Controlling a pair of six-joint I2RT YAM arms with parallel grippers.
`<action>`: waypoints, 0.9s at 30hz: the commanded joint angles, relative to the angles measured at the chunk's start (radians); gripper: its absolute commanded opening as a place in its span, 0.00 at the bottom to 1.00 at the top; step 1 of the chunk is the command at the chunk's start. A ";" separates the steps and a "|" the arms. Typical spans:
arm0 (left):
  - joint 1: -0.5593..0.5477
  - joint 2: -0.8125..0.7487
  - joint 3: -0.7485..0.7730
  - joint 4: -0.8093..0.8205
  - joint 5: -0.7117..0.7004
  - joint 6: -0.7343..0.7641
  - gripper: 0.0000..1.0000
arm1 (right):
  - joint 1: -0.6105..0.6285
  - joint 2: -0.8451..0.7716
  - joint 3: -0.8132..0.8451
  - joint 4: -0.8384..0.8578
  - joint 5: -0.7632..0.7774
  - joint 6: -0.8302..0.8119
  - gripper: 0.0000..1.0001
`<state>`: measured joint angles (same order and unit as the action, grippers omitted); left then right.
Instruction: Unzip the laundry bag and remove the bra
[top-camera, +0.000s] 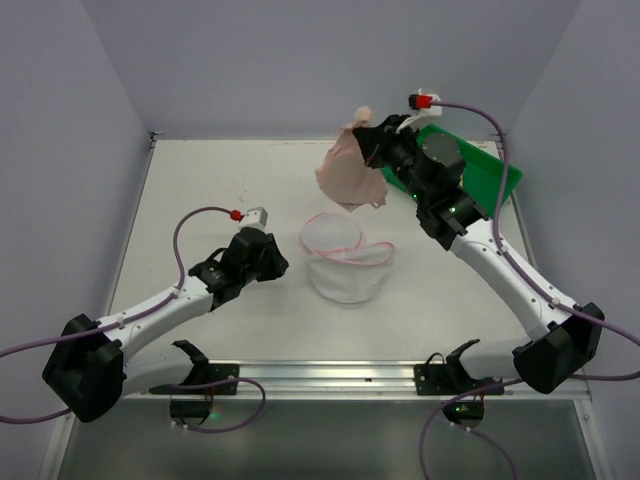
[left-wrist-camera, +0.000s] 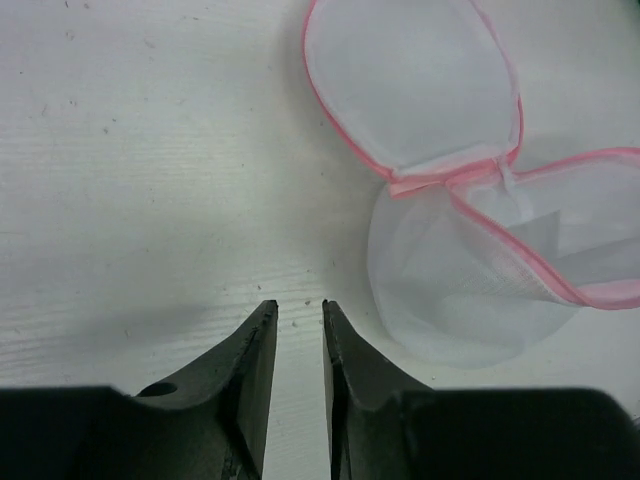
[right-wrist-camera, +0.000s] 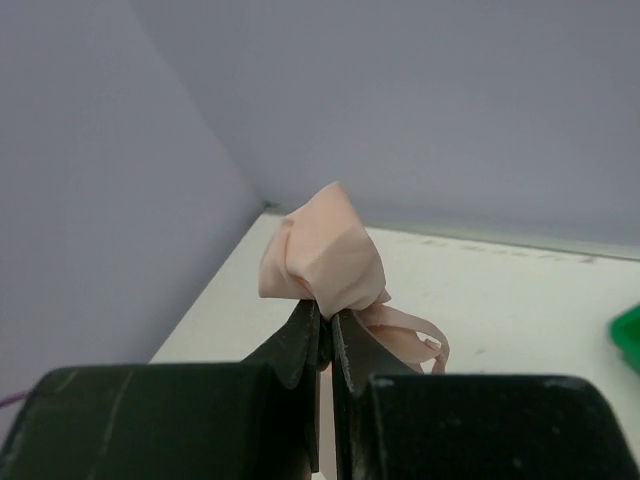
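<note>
Top view, bag: the laundry bag (top-camera: 345, 262) lies unzipped in the middle of the desk (top-camera: 200, 180), its round flap folded back toward the far side.
Top view, bra: the peach bra (top-camera: 345, 170) hangs in the air, outside the bag, clenched in the right jaws.
Top view, tray: the green tray (top-camera: 495, 175) is partly hidden by the right arm, and its contents cannot be told.
Left wrist, jaws: the left jaws are slightly parted and empty, low over bare desk, near the bag (left-wrist-camera: 455, 290).
Left wrist, bag: only mesh shows inside.
Right wrist, jaws: the right jaws are clamped on a bunched fold of the bra (right-wrist-camera: 325, 250), with a strap looping below.
</note>
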<state>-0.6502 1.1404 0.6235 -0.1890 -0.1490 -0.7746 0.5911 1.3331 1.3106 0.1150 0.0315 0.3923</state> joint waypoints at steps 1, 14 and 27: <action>0.003 -0.024 0.002 0.010 -0.047 0.006 0.29 | -0.114 -0.011 0.036 -0.054 0.206 -0.041 0.00; 0.029 -0.005 0.005 -0.001 -0.057 0.031 0.40 | -0.528 0.201 0.078 -0.130 0.496 0.141 0.00; 0.049 0.018 -0.015 0.002 -0.035 0.041 0.40 | -0.639 0.417 0.130 -0.147 0.146 0.195 0.00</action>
<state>-0.6117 1.1557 0.6224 -0.2001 -0.1761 -0.7551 -0.0563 1.7126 1.3708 -0.0738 0.3580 0.5617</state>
